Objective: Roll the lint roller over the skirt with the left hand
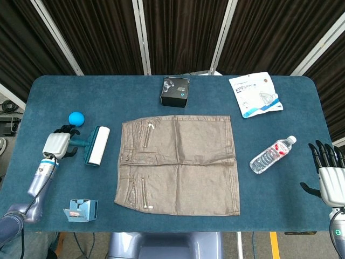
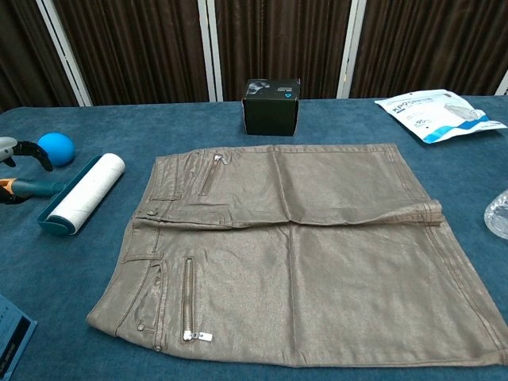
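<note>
A shiny brown skirt (image 1: 178,164) (image 2: 302,254) lies flat in the middle of the blue table. To its left lies the lint roller (image 1: 97,145) (image 2: 83,193), a white roll in a teal frame with its teal handle pointing left. My left hand (image 1: 58,143) hovers over the handle's yellow end, its dark fingers (image 2: 30,149) spread on either side of the handle and not closed on it. My right hand (image 1: 329,172) hangs off the table's right edge with fingers spread, holding nothing.
A blue ball (image 1: 76,118) (image 2: 55,148) sits just behind the left hand. A black box (image 1: 176,91) stands behind the skirt, a mask packet (image 1: 254,94) at the back right, a water bottle (image 1: 272,154) right of the skirt, a small blue box (image 1: 82,210) at the front left.
</note>
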You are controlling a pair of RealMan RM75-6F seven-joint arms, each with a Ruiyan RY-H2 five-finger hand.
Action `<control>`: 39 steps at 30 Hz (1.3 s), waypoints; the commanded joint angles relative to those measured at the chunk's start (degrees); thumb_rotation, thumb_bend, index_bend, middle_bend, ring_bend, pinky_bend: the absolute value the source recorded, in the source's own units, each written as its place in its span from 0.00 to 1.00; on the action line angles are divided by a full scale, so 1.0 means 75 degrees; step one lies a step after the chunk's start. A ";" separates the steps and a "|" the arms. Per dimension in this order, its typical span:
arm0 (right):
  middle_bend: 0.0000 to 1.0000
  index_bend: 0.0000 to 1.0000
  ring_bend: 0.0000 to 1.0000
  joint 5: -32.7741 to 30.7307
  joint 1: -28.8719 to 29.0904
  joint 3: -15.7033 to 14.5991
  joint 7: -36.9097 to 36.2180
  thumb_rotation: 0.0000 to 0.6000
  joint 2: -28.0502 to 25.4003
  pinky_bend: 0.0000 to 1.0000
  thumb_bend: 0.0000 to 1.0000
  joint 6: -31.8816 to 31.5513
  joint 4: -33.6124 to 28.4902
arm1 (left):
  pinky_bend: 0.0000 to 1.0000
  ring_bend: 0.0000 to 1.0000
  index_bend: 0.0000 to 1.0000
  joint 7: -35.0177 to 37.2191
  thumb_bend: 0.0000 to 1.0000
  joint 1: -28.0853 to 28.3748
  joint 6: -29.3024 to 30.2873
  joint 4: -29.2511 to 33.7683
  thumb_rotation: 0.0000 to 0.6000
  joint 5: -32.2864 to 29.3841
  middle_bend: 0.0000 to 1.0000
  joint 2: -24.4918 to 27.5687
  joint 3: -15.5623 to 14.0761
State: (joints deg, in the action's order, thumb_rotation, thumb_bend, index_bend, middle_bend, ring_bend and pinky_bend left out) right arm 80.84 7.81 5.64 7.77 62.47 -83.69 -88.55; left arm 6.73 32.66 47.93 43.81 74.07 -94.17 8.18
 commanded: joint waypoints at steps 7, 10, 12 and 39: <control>0.00 0.00 0.00 -0.0063 -0.0004 0.0041 0.0007 1.00 0.0000 0.00 0.00 0.0072 0.0021 | 0.27 0.20 0.32 -0.0088 0.41 0.0163 -0.0192 -0.0225 1.00 -0.0085 0.19 -0.0282 0.0025; 0.00 0.00 0.00 -0.0093 -0.0004 0.0056 -0.0006 1.00 0.0004 0.00 0.00 0.0103 0.0039 | 0.29 0.22 0.33 -0.0081 0.41 0.0175 -0.0163 -0.0284 1.00 -0.0060 0.22 -0.0325 0.0009; 0.00 0.00 0.00 -0.0105 -0.0003 0.0066 -0.0018 1.00 0.0002 0.00 0.00 0.0119 0.0057 | 0.30 0.23 0.34 -0.0088 0.41 0.0179 -0.0153 -0.0305 1.00 -0.0045 0.23 -0.0347 -0.0005; 0.00 0.00 0.00 -0.0099 -0.0048 0.0170 -0.0388 1.00 -0.0141 0.00 0.00 0.0127 -0.0026 | 0.41 0.39 0.65 -0.1185 0.70 0.0498 0.0690 0.1548 1.00 0.0333 0.47 0.0928 0.0190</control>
State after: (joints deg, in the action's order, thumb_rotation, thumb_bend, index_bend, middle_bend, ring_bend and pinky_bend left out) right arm 80.14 7.49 6.80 5.18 61.57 -82.69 -88.61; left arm 1.28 34.75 52.10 50.83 75.82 -90.58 8.51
